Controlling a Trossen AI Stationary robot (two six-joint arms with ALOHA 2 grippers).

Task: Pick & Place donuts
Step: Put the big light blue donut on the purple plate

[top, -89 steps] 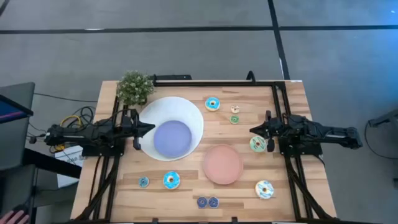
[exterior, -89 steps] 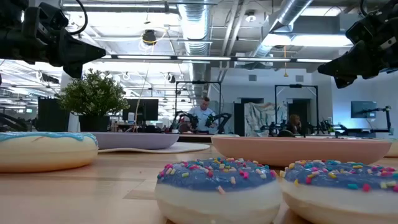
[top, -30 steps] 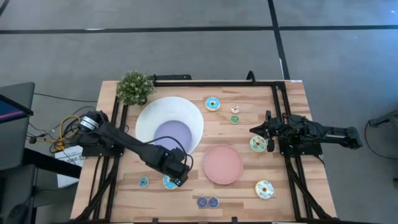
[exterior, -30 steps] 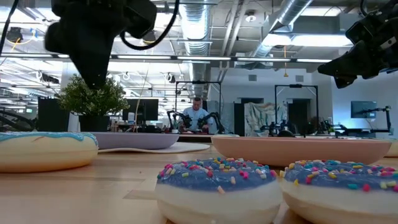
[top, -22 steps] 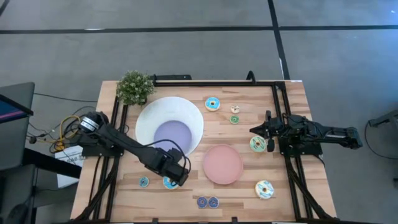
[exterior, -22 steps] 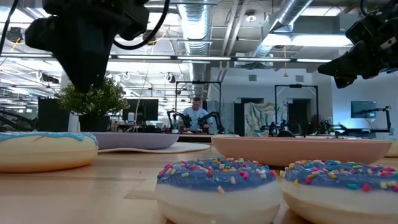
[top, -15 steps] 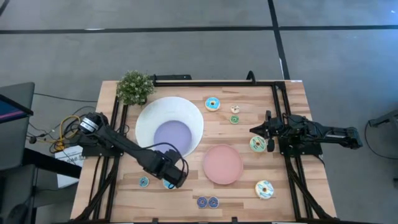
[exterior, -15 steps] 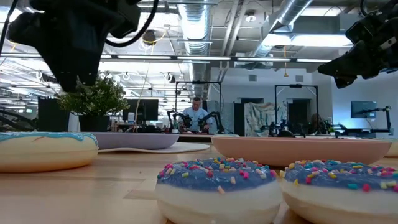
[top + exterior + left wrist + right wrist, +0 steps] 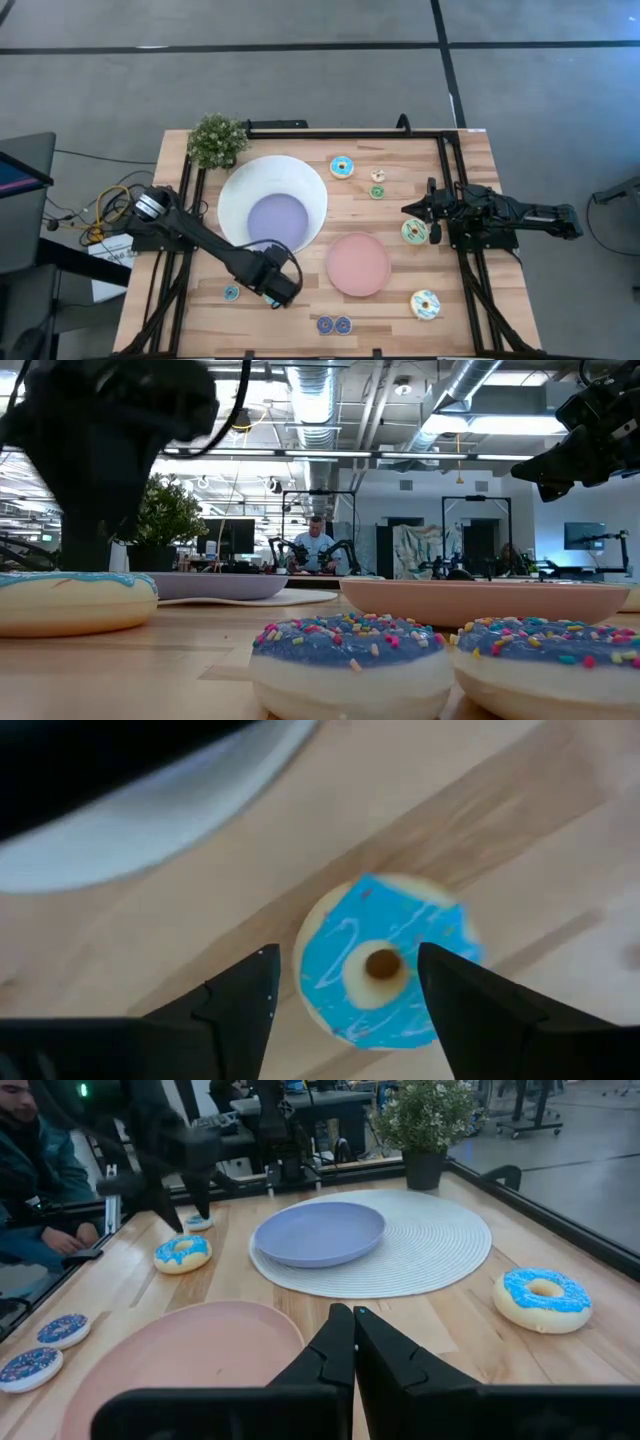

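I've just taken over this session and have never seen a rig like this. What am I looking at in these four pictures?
Two dark robot arms work at a wooden table. One picture looks straight down on it, one looks level across the tabletop, and the other two come from a camera on each arm's wrist. On the table lie small sprinkled ring donuts, a round pink plate, a big white placemat with a lilac plate on it and a small potted plant. The left hand is open, its fingers on either side of a blue-iced ring donut near the placemat, and it is not gripping it yet. The right hand is shut and empty, waiting at the table's right side.
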